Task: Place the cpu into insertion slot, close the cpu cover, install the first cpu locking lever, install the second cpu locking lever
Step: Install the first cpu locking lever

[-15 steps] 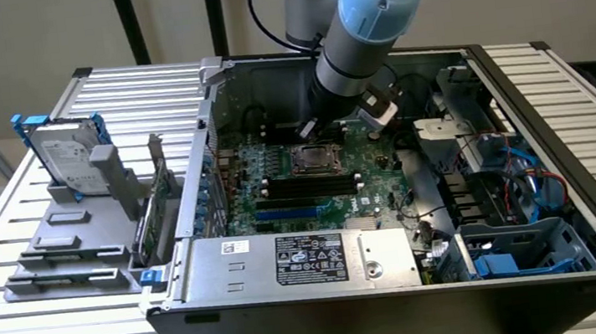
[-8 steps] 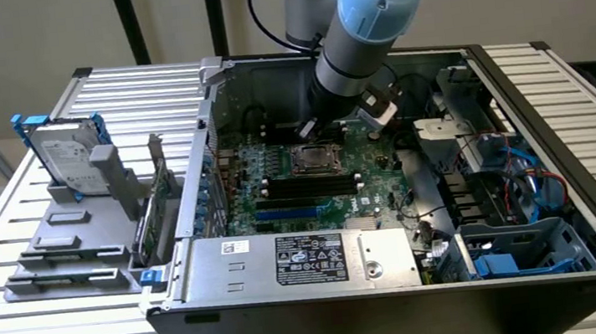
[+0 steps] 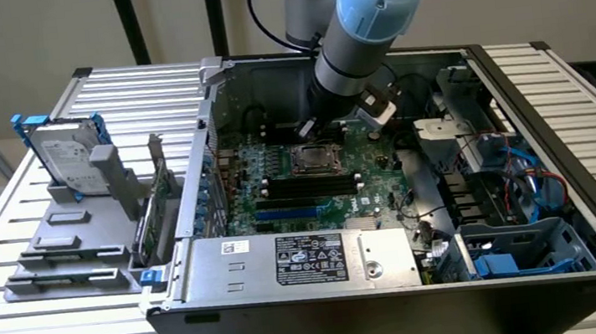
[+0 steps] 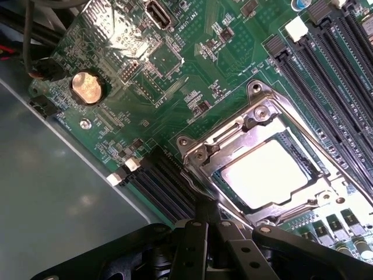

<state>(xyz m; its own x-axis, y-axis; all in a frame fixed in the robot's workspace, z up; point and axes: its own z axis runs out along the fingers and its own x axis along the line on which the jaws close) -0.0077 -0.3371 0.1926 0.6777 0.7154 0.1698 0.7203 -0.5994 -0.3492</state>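
Observation:
The cpu (image 4: 268, 173) lies silvery face up in the insertion slot (image 3: 314, 158) on the green board. The cpu cover (image 4: 236, 146), a thin metal frame, is folded down over it, and the chip shows through its window. One thin wire locking lever (image 4: 195, 185) runs along the socket edge nearest my fingers. Another lever (image 4: 317, 133) runs along the edge by the memory slots. My gripper (image 4: 205, 209) is shut, its black tips pressed together right at the near lever's end. In the exterior view the gripper (image 3: 324, 133) hangs just behind the socket.
Long black memory slots (image 4: 326, 64) flank the socket on one side, with more slots (image 4: 157, 181) on the other. A coin battery (image 4: 87, 87) sits on the board. The grey power supply box (image 3: 303, 259), a blue drive cage (image 3: 522, 251) and cables (image 3: 524, 175) crowd the case.

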